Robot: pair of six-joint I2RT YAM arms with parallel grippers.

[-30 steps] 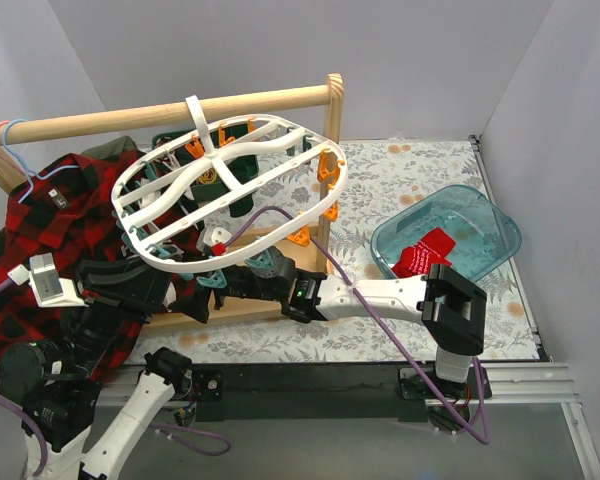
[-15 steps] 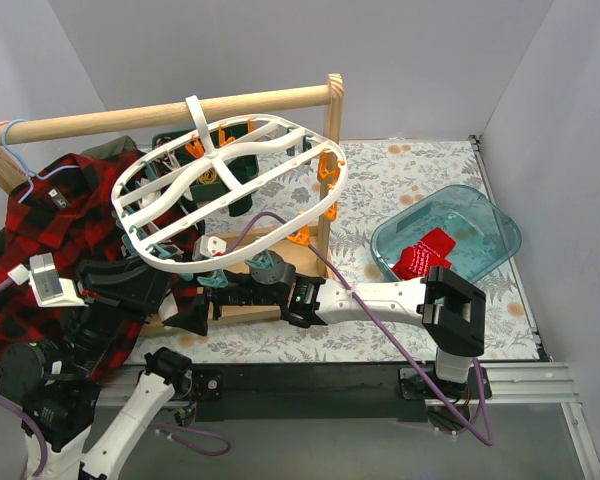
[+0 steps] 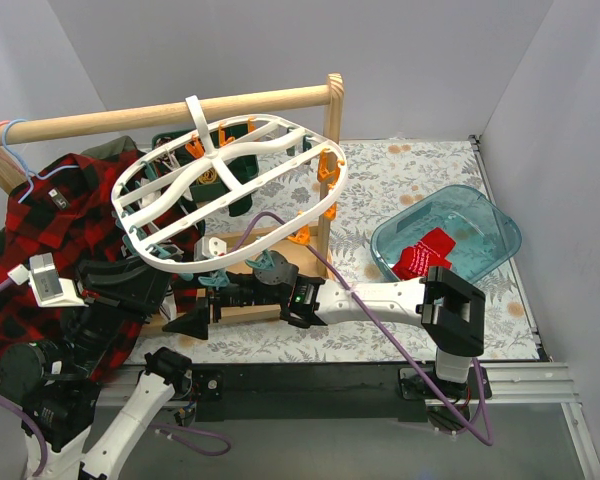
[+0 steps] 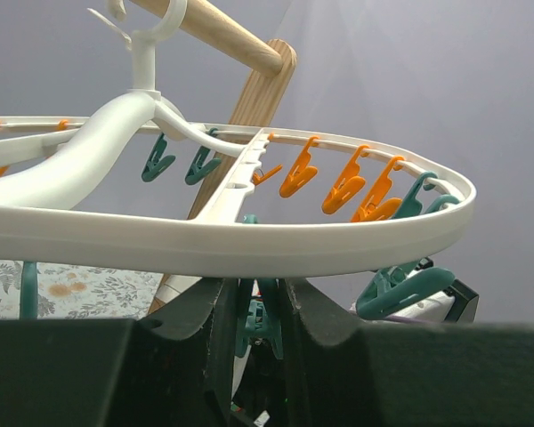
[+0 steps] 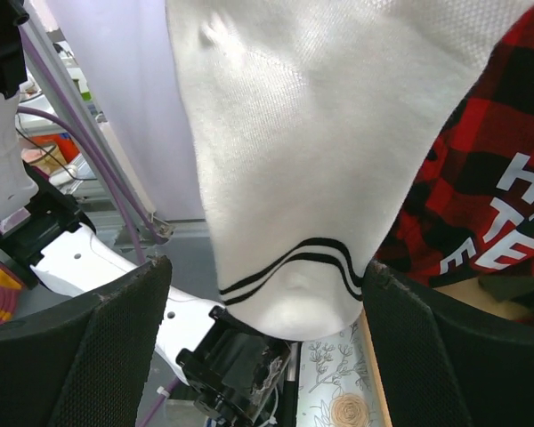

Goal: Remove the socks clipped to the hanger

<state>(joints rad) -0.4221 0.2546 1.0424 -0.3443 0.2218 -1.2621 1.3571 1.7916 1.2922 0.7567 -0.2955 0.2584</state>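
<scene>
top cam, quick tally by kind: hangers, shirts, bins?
Hangers: 3 (white clip hanger, thin blue hanger, thin pink hanger)
Shirts: 1 (plaid shirt)
Bins: 1 (teal bin)
Total: 5

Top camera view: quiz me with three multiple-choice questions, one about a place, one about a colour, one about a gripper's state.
1. Where does the red sock lie? A in the teal bin; B on a chair; C in a drawer.
2. The oval drying hanger is: A blue; B white; C orange.
3. The right gripper is: A shut on a red sock; B out of view; C open.
Answers: A, it rests inside the bin; B, its frame is white; C, its fingers stand apart beside a white sock.
</scene>
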